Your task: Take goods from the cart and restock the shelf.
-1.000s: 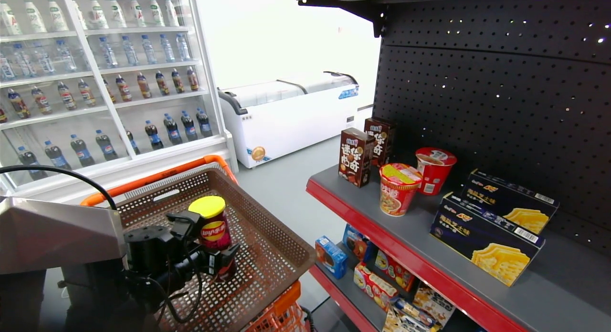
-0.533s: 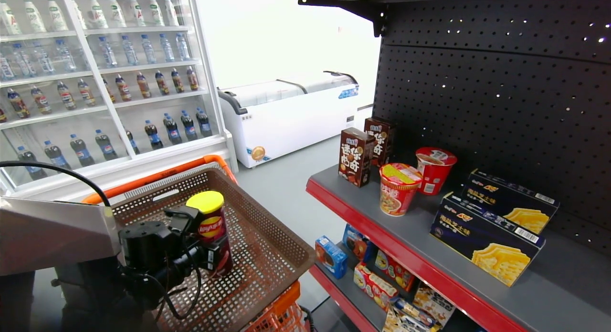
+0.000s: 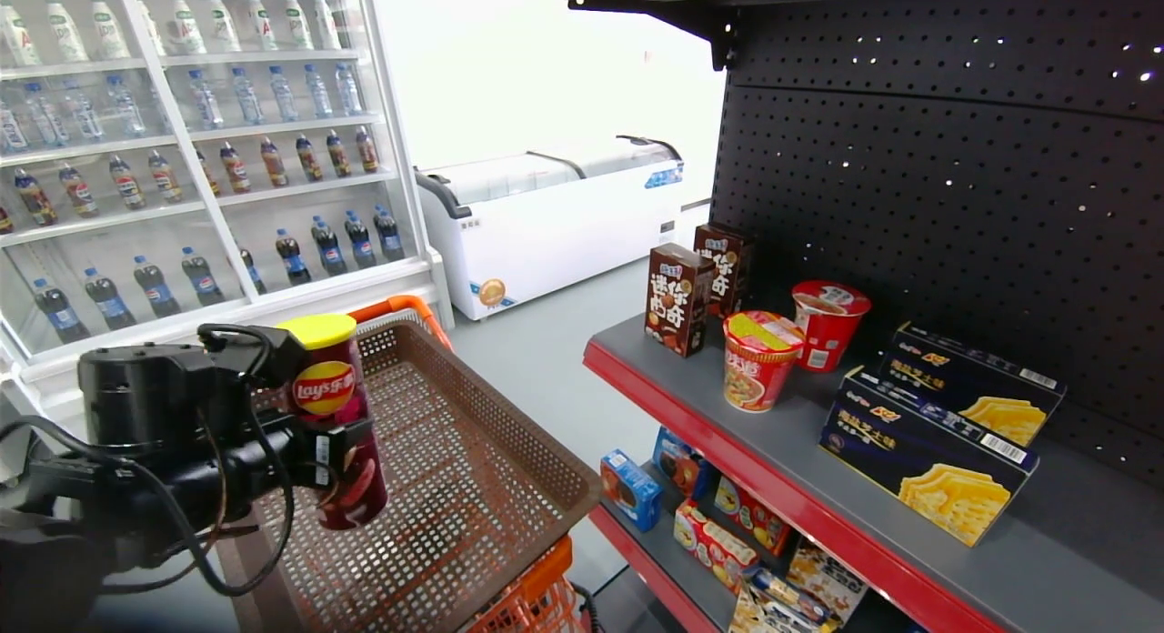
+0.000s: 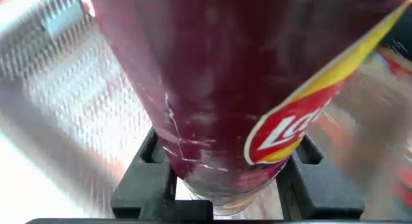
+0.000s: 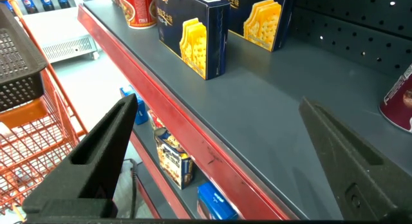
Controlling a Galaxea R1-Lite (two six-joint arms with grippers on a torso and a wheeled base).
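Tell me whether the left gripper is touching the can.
Touching. The left wrist view shows the fingers of the left gripper pressed against both sides of the can.

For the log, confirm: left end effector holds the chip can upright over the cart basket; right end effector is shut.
The right end effector is open, as the right wrist view shows. The left end effector holds the chip can upright over the cart basket.
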